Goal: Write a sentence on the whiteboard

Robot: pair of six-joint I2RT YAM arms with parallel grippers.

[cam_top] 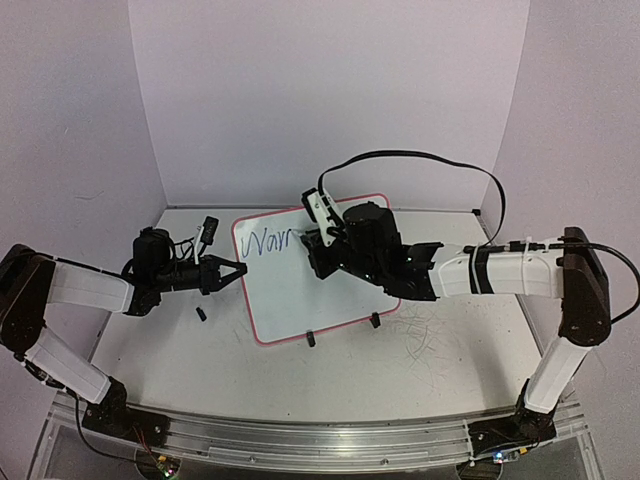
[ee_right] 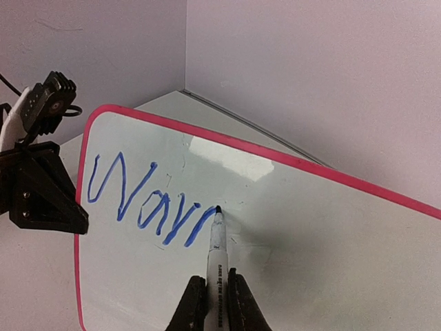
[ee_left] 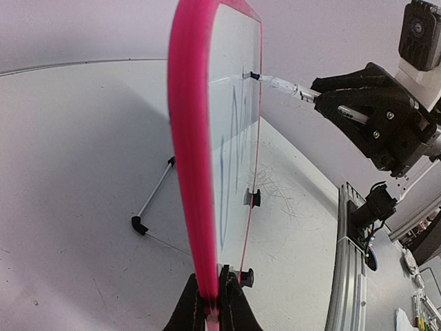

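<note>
**Blue ink on the board, both pincers clamped**

Blue script is showing on the whiteboard (cam_top: 300,295). The sentence (ee_right: 148,200) reads so far as a large capital W and a few slanted letters on a single line, in the board's upper left corner.

Over to the right pincer (ee_right: 217,279): its fingers are pressed tight on the barrel of a marker (ee_right: 218,245). The marker sticks straight out ahead of the fingertips, and its dark tip touches the glossy surface right at the end of the last blue stroke. The writing runs off to the left of that tip, and bare white board lies to the right of it.

Now the left pincer (ee_left: 215,286): it is pinching the pink-red frame (ee_left: 189,138) at the board's edge, one finger on each face. From this wrist the board rises edge-on directly ahead of the fingers. The right pincer (ee_left: 324,93) reaches in from the far right, across the writing face.

From above, the whiteboard sits between the two pincers, tilted back on its wire stand (ee_left: 155,196). Its black feet (cam_top: 375,320) are planted on the scratched tabletop (cam_top: 430,370), just below the right pincer. The left pincer (cam_top: 235,270) grips the board's left edge, just below the level of the written line.
</note>
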